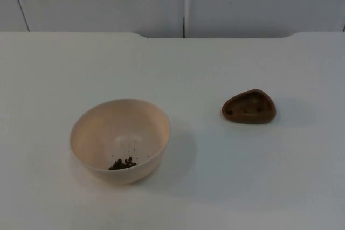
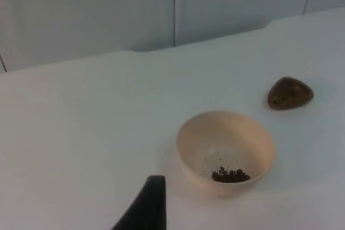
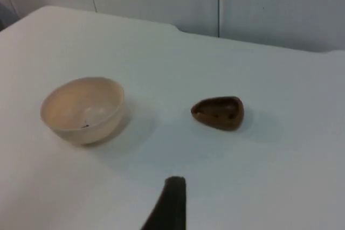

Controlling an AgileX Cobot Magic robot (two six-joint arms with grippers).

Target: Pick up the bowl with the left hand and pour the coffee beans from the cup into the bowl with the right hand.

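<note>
A cream bowl (image 1: 119, 139) stands on the white table, left of the middle. A small heap of dark coffee beans (image 1: 123, 163) lies at its bottom. To its right, about a bowl's width away, sits a small brown cup (image 1: 248, 106) with a rounded three-cornered rim; I can make out no beans in it. The left wrist view has the bowl (image 2: 226, 146), the beans (image 2: 230, 175) and the cup (image 2: 290, 92), with my left gripper (image 2: 148, 208) held well back from the bowl. My right gripper (image 3: 170, 206) hangs back from the cup (image 3: 218, 112) and the bowl (image 3: 82, 109), touching neither.
The table (image 1: 226, 181) ends at a grey partition wall (image 1: 183, 1) behind both objects. Bare table surface lies around the bowl and the cup on all sides.
</note>
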